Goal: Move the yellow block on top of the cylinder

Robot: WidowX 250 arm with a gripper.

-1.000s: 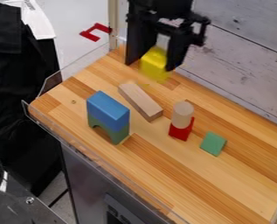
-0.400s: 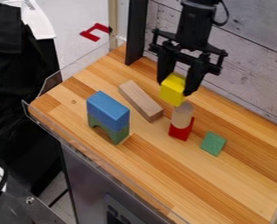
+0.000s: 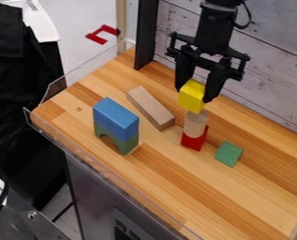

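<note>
The black gripper (image 3: 195, 95) hangs over the right half of the wooden counter, shut on the yellow block (image 3: 192, 96). Directly below the block stands the pale wooden cylinder (image 3: 195, 123), upright on a red block (image 3: 194, 140). In this view the yellow block's lower edge overlaps the cylinder's top; whether they touch, I cannot tell.
A blue block (image 3: 115, 117) rests on a green arch (image 3: 121, 143) at the left. Between that stack and the cylinder lies a plain wooden block (image 3: 151, 108). A small green block (image 3: 228, 154) is right of the cylinder. A planked wall (image 3: 269, 70) rises behind.
From the counter's back, my gripper has carried the yellow block right and nearer the camera, to over the cylinder. Over the last half second it shifted only slightly right.
</note>
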